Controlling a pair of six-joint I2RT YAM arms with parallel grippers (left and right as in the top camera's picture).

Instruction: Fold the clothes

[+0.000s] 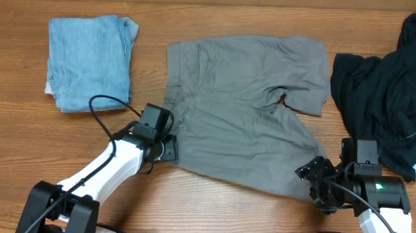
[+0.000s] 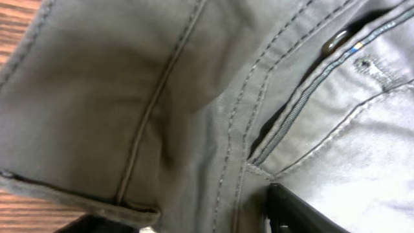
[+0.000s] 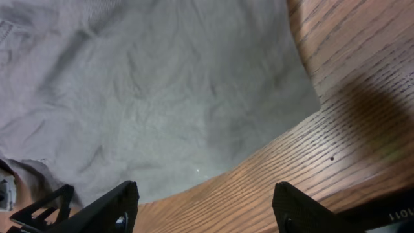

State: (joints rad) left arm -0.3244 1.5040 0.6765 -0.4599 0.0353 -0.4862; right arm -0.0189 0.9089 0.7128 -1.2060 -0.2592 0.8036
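Shorts (image 1: 240, 111) beneath left gripper (image 1: 169, 144)

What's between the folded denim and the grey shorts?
Bare table separates denim from shorts, per overhead view; the left arm's cable crosses its near end.

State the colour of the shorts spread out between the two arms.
The shorts are plain grey with no pattern. The overhead view shows this best.

There were three garments on the one table (image 1: 210, 202) — one pair of grey shorts (image 1: 244, 104), one blue denim piece (image 1: 90, 60) and one black piece (image 1: 395, 83). Two arms were in view, the left arm (image 1: 102, 169) and the right arm (image 1: 385, 201), each with one gripper — the left gripper (image 1: 167, 144) and the right gripper (image 1: 313, 180). The shorts showed one dark button (image 2: 336, 42).
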